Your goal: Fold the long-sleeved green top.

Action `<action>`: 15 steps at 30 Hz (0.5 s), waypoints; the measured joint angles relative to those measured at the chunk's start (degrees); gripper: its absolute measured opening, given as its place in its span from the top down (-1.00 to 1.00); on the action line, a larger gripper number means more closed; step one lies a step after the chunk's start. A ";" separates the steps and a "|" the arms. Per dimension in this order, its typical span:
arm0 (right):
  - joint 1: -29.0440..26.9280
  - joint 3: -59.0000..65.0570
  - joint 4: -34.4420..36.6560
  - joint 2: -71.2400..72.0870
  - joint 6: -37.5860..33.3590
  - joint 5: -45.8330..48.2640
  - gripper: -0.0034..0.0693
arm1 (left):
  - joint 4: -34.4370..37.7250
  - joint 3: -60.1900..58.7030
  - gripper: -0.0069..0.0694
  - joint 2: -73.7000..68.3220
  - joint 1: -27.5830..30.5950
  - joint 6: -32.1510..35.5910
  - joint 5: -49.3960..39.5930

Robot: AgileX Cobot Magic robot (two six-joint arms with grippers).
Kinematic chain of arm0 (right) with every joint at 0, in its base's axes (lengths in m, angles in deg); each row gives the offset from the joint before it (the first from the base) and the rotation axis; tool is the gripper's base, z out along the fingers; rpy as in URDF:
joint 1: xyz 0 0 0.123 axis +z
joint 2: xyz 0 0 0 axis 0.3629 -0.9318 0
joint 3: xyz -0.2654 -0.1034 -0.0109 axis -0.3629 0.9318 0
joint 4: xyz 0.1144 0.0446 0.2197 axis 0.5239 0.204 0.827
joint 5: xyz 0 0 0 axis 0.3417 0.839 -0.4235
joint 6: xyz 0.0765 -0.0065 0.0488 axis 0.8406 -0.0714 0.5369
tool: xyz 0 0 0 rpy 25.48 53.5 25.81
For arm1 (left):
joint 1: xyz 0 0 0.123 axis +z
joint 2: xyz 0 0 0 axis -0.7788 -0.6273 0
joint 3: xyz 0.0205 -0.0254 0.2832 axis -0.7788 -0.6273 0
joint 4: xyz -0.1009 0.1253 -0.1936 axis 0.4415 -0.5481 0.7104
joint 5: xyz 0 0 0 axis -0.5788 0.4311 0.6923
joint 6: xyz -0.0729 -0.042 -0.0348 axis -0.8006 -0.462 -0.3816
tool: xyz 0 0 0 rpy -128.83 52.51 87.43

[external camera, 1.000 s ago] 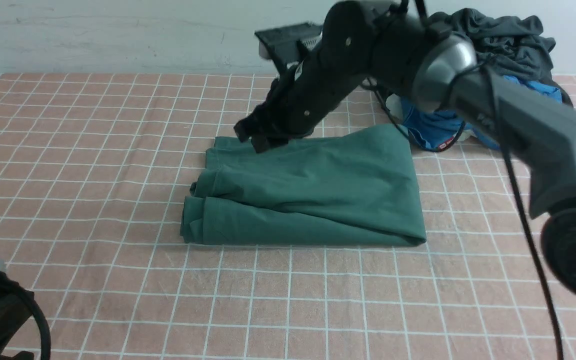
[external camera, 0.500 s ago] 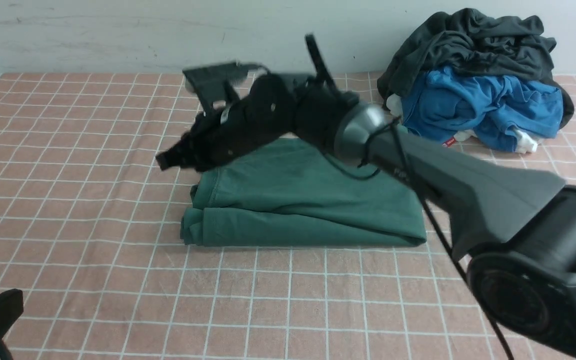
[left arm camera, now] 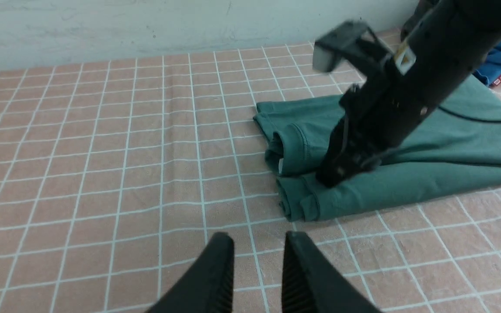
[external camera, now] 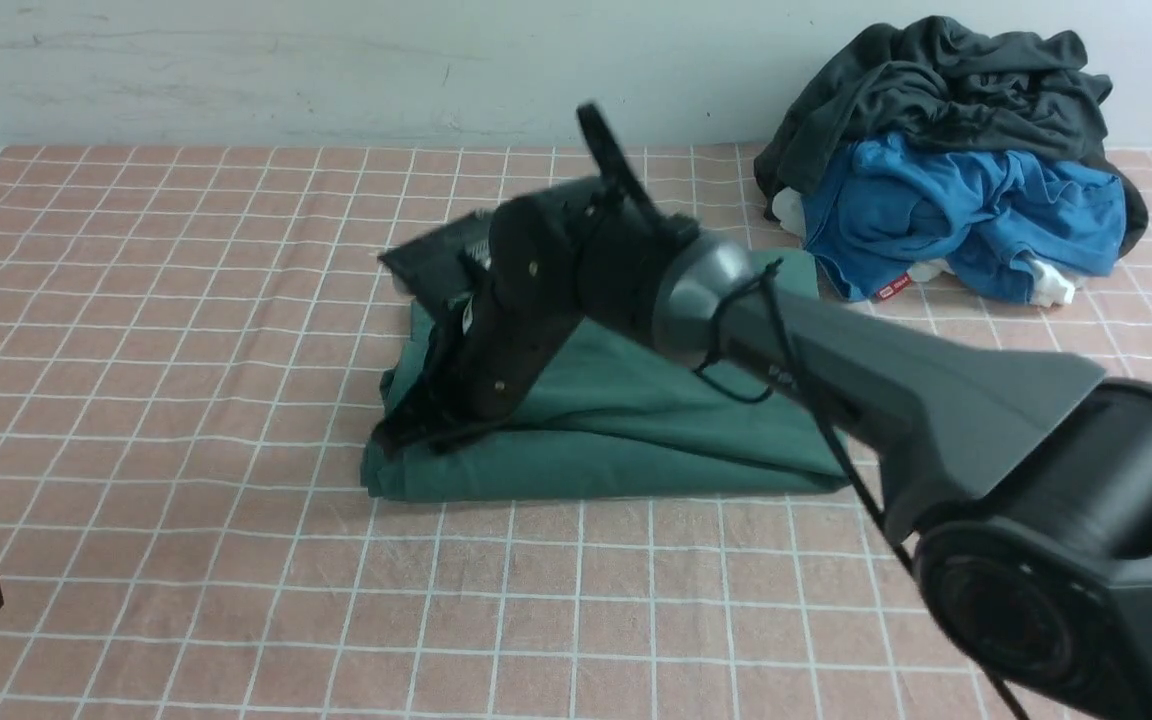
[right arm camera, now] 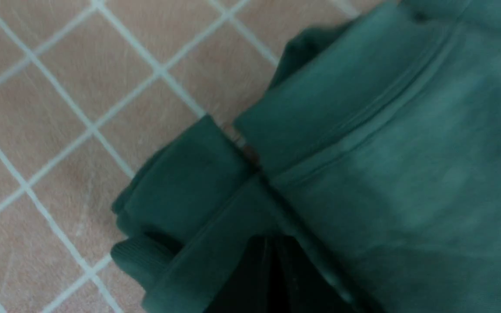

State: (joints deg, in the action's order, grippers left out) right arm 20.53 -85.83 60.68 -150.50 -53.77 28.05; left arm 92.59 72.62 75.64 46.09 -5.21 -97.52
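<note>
several layers of the green long-sleeved top (external camera: 626, 450) lie stacked in a compact rectangle near the middle of the bench (external camera: 186, 320). it is almost touching the heap of a blue garment (external camera: 976, 220) and a charcoal garment (external camera: 946, 70) at the far right corner. no sleeve trails out; rolled hems or cuffs bunch at the stack's left end.

the right arm (external camera: 836, 370) reaches across the top. the right jaws are pressed together with no cloth visibly pinched between them, their tips down on the fabric by that left end. the left jaws stand a little apart and empty, hovering over bare bench well to the left of the top.

judging from this, the folding is nearly done. what seems left is flattening or squaring the lumpy left end, where the layers do not sit flush, and then clearing both arms away.
</note>
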 joint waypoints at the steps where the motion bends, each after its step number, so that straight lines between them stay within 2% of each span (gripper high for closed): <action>1: 0.41 -0.09 0.00 0.13 -0.44 -0.34 0.94 | 0.00 0.00 0.41 0.00 0.00 0.06 0.01; 6: 0.05 -3.41 -0.84 7.91 -3.08 2.41 0.94 | -0.13 0.00 0.41 0.00 0.00 0.06 0.01; 11: -1.23 -5.74 -3.50 25.94 -6.06 7.77 0.94 | -0.13 0.00 0.41 0.00 0.00 0.06 0.01; 13: -1.39 -4.85 -8.94 37.16 -6.20 10.50 0.94 | -0.13 0.00 0.41 0.00 0.00 0.06 0.01; 15: -1.68 1.34 -13.28 45.90 -4.07 12.20 0.94 | -0.13 0.00 0.41 0.00 0.00 0.06 0.01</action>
State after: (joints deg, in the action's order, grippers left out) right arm 18.85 -84.49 47.40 -104.60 -57.83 40.25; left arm 92.46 72.62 75.64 46.09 -5.15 -97.51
